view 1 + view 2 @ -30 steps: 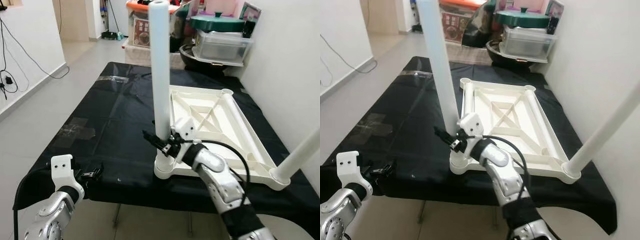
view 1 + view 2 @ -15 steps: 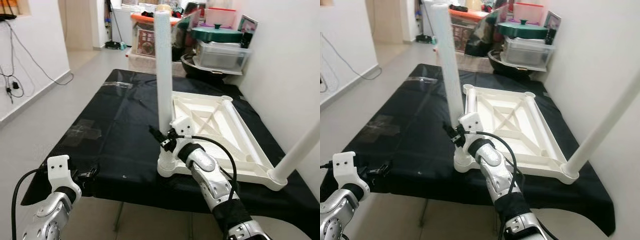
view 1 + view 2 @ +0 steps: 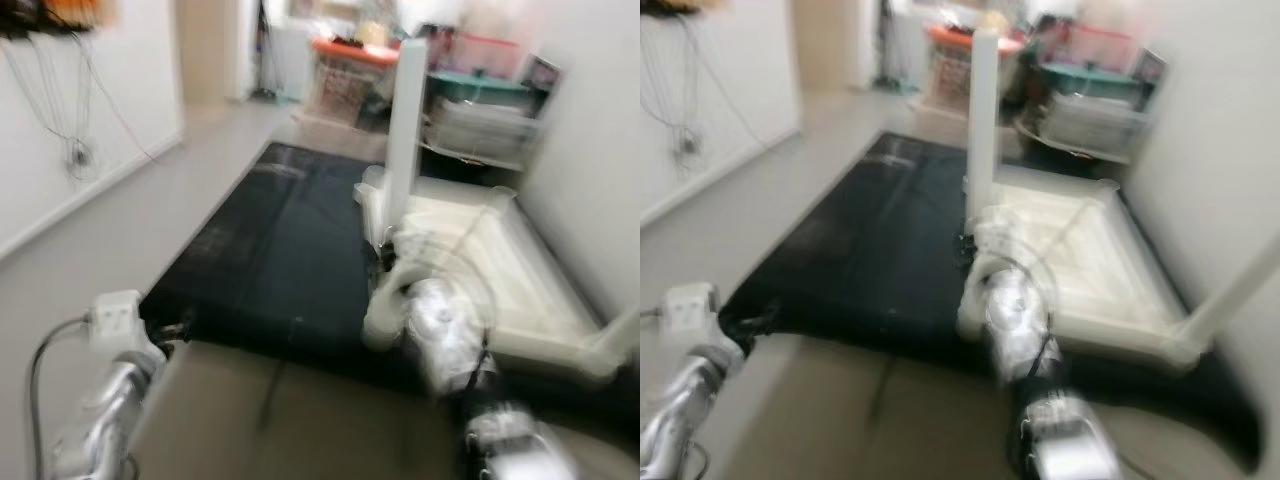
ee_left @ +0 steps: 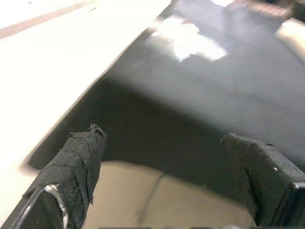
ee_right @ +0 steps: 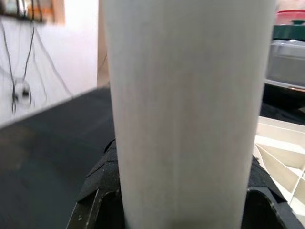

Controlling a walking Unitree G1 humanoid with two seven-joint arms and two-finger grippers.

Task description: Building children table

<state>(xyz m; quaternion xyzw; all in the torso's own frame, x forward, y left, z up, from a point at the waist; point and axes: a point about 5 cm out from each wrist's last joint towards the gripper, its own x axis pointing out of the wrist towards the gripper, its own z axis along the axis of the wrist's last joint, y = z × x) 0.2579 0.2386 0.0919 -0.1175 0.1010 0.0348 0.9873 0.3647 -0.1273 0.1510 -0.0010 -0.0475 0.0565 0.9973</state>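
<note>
The head views are blurred. An upturned white children's table top (image 3: 500, 270) lies on a black-covered table (image 3: 280, 240). One white leg (image 3: 405, 130) stands upright in its near left corner socket. Another leg (image 3: 625, 330) slants up at the near right corner. My right gripper (image 3: 385, 262) is at the upright leg's base. In the right wrist view, the leg (image 5: 186, 95) stands between the black fingers (image 5: 97, 191), which press on both sides of it. My left gripper (image 4: 164, 143) hangs open and empty by the table's near left corner, its fingers (image 4: 76, 162) wide apart.
Storage boxes and lidded containers (image 3: 480, 100) are stacked beyond the table's far end. A white wall (image 3: 590, 150) runs close along the right side. Open floor (image 3: 120, 220) lies to the left, with cables (image 3: 75, 150) on the left wall.
The whole picture has shifted and blurred, so the camera has moved. My right gripper stays at the base of the upright leg. The left arm still hangs low.
</note>
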